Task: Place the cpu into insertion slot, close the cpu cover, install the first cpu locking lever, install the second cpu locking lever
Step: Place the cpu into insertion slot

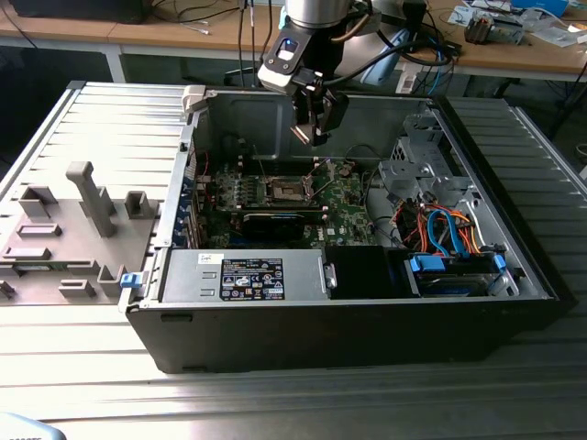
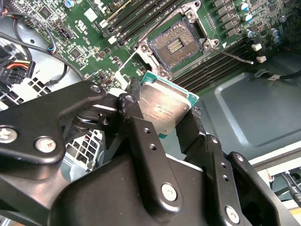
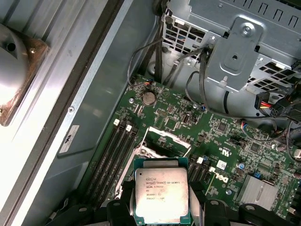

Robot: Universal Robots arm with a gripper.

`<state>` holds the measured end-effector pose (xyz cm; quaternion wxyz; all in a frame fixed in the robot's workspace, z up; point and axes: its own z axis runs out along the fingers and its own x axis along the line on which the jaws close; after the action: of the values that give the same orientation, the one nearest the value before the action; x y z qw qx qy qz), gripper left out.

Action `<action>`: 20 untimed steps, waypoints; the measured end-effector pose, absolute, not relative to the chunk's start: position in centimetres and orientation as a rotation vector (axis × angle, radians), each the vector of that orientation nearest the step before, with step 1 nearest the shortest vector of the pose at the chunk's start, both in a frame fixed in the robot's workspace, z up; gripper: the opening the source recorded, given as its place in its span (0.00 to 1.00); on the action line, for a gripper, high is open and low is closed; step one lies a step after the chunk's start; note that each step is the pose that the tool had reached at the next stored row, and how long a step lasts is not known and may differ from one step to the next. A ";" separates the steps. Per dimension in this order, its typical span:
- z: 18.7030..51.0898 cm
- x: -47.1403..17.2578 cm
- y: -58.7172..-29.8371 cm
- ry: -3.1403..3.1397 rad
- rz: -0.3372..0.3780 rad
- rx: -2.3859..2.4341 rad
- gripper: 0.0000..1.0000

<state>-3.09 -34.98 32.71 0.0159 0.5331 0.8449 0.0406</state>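
- You've got one cpu (image 3: 161, 194) on the go, pinched by two opposite edges between the gripper's (image 2: 164, 113) two black fingers (image 2: 141, 136).
- The chip is near enough square, so there's no real long axis to call. Its silvery metal top faces up toward both wrist cameras, and a thin green rim shows round the edge.
- There's one insertion slot (image 2: 175, 46), and its contact field is bare. The cpu hangs above the slot and apart from it, not seated.
- In the exterior view your gripper (image 1: 312, 133) points down into the open computer case (image 1: 514, 302). It sits above the slot (image 1: 280, 190) and a touch toward the exterior view's right of it.
- One cpu cover (image 3: 169, 135) stands swung up off the slot, and its square window shows just beyond the chip.
- One thin locking lever (image 2: 233, 55) is plain to see, angled out beside the slot across the memory slots.
- There are two banks of memory slots, one on each side of the slot (image 2: 127, 14) (image 2: 221, 61), all on the one green motherboard (image 3: 221, 141).
- One coin cell (image 3: 148, 97) sits on the board beyond the slot.
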 end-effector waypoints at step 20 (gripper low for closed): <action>32.7 -3.1 -35.0 2.604 0.125 1.693 0.55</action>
<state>-3.09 -34.98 32.70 0.0165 0.5447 0.8375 0.0403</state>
